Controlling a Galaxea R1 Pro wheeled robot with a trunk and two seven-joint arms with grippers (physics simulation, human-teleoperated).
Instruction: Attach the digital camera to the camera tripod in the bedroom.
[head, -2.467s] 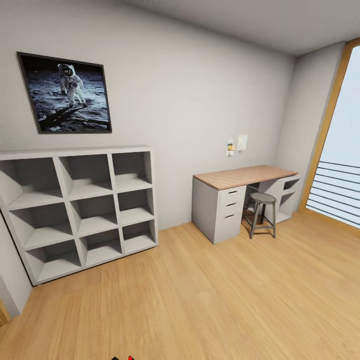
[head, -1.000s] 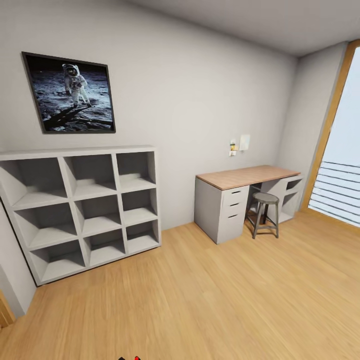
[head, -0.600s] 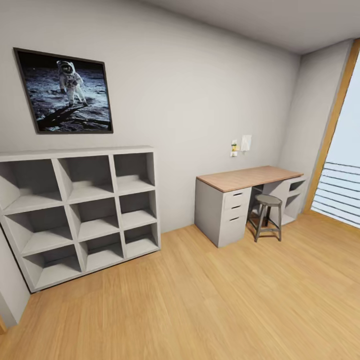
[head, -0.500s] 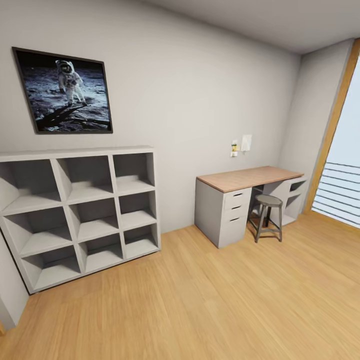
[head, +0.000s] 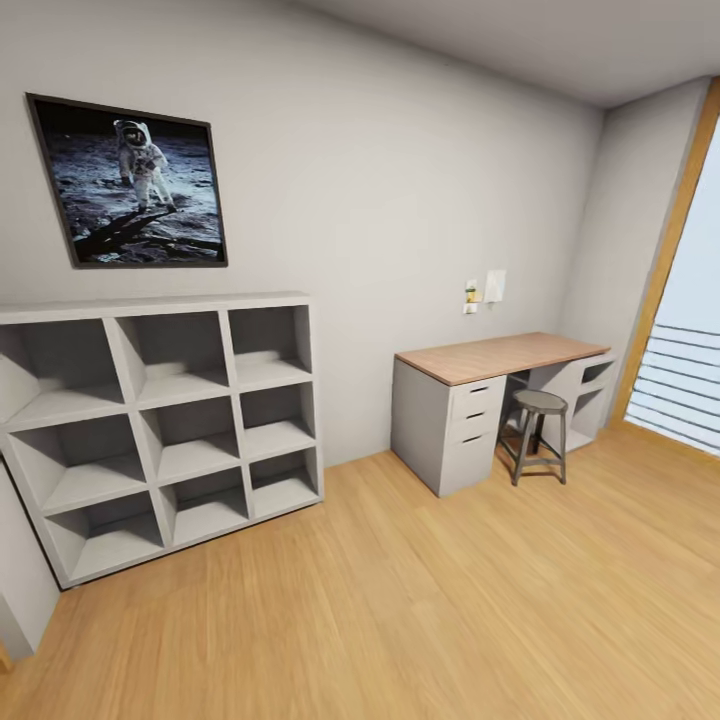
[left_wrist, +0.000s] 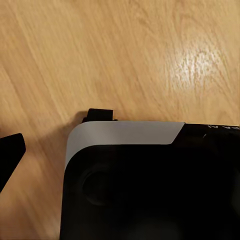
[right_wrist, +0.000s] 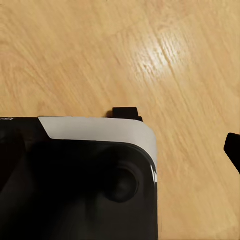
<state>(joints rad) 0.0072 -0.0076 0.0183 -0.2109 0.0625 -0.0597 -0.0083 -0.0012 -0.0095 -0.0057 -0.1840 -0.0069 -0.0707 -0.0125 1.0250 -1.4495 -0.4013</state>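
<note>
The white-walled bedroom (head: 400, 200) has a light wood plank floor (head: 420, 600). Against the wall stands a white nine-cubby shelf unit (head: 160, 420), then a grey desk with wood-topped surface (head: 500, 355), a framed astronaut photograph (head: 130, 185), and a round grey metal stool (head: 538, 432). Both wrist views look down on the robot's black-and-white base (left_wrist: 150, 180) over floor; whether either hand is spread or pressed together cannot be told.

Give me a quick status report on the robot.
Camera and tripod not sighted. Head view: cubby shelf, desk, stool, astronaut picture. Wood floor open ahead. End effector states can't be told.
</note>
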